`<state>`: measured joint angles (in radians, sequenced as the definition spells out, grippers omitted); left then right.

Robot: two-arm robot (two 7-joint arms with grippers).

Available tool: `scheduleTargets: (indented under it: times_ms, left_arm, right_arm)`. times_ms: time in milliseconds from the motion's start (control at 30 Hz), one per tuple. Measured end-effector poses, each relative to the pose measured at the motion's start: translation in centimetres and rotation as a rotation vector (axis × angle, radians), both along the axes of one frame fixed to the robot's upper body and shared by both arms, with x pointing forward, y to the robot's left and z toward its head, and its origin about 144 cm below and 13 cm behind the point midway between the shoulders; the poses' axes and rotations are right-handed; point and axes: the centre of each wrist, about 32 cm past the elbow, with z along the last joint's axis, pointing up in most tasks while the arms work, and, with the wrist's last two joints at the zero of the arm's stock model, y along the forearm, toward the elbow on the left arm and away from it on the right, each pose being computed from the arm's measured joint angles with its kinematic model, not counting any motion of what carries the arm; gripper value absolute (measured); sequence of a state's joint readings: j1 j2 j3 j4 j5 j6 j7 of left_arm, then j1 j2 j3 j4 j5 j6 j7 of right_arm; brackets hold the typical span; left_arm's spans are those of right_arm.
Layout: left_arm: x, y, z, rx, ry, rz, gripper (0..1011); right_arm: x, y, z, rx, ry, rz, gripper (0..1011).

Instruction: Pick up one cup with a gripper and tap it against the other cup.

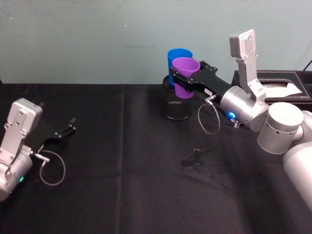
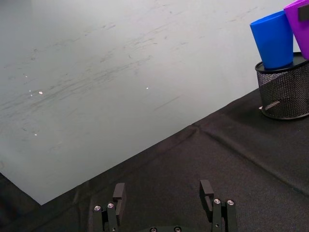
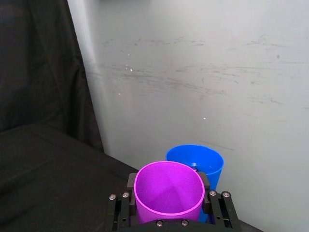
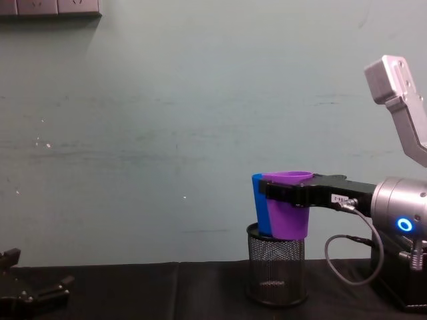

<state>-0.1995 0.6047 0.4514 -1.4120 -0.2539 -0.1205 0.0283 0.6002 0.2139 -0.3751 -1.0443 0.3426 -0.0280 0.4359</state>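
Purple cup: held in the air at the far middle of the table, upright, mouth open upward; it hangs level with the blue cup and on the robot's side of it
Right gripper: reaches forward from the right on a silver arm with a blue light; its two black fingers are clamped on the purple cup's sides just under the rim
Blue cup: stands upright in the top of a black mesh pen holder, against the back wall
Gap between cups: in the chest view their walls overlap; I cannot tell whether they touch or sit just apart
Progress: the pick-up looks done and the cup is brought up to its partner; as I judge it, only the tap itself is left, or is being made now
Left gripper: parked low at the table's left edge; fingers spread, holding nothing
Surface: black cloth, creased; a small black object lies near the middle
Room: pale green scuffed wall close behind; a black box at far right
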Motion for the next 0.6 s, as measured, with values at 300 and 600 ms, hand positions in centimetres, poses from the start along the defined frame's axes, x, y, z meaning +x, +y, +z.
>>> scheduleTargets:
  times_ms: [300,600]
  left_arm:
    - [0.0,0.0,0.0,0.0,0.0,0.0,1000]
    - [0.0,0.0,0.0,0.0,0.0,0.0,1000]
  right_arm:
    - [0.7,0.0,0.2,0.001,-0.001,-0.003,736]
    - [1.2,0.1,0.6,0.001,-0.005,0.004,736]
